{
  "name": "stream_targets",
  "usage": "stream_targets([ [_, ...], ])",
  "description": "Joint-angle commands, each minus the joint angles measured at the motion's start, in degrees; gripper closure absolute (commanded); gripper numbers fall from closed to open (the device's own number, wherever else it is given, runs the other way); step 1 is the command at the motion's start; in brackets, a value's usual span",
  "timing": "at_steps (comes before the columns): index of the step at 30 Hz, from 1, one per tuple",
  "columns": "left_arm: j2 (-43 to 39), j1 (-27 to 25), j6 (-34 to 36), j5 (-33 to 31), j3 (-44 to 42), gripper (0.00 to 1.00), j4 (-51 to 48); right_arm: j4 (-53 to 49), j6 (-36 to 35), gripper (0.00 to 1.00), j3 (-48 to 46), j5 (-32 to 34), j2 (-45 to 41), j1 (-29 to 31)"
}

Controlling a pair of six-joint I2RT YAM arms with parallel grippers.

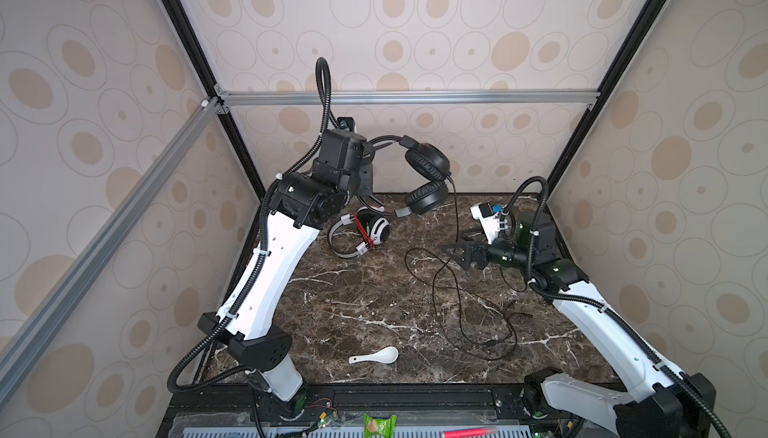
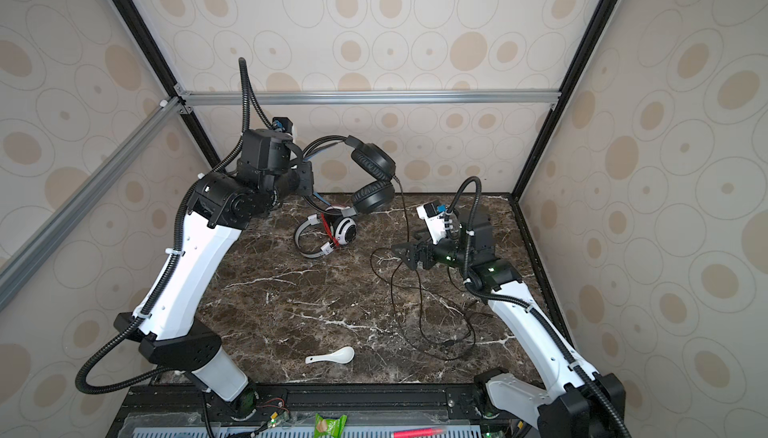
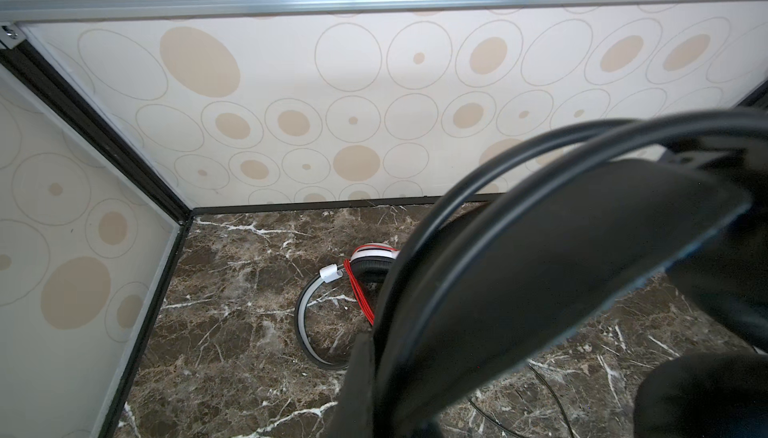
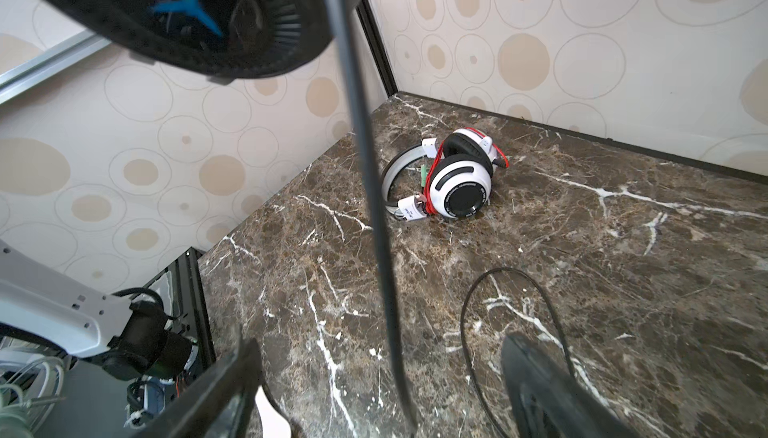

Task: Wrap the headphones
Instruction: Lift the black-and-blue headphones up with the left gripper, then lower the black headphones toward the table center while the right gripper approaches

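- Dark brown marble-patterned tabletop (image 1: 353, 303) inside a booth of beige circle-print walls. A small white ceramic spoon (image 1: 376, 355) lies near the front edge and has no part in the job.
- At left, the left gripper (image 1: 369, 161) has its jaws pressed together on the headband of the all-black over-ear headset (image 1: 428, 170). The headset hangs clear of the table near the back wall, one cup above the other.
- Below it, the white over-ear headset (image 1: 365, 232), with black pads and a grey band, lies on the table. Its thin red cord (image 4: 434, 174) is wound across the band ends and cups. Judged done.
- The thin black cord (image 1: 457, 303) drops from the raised headset's cups and sprawls in loose loops over the right half of the table. It is not yet wound, so this is what remains.
- At right, the right gripper (image 1: 453, 251) sits low over the table with its jaws spread wide, pinching nothing. In the right wrist view the hanging cord passes between them. Cannot tell whether it touches either one.
- Estimate: roughly halfway, with one headset wrapped and the second lifted but its cord loose.
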Motion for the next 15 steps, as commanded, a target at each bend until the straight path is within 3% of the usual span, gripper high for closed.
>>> stream_targets([
  [1, -0.5, 0.5, -0.1, 3.2, 3.7, 1.00, 0.1, 8.1, 2.7, 0.08, -1.8, 0.0, 1.5, 0.0],
  [15, -0.9, 7.4, -2.2, 13.2, 4.2, 1.00, 1.6, 24.6, 8.2, 0.17, -7.7, -2.0, 11.0, 0.2],
])
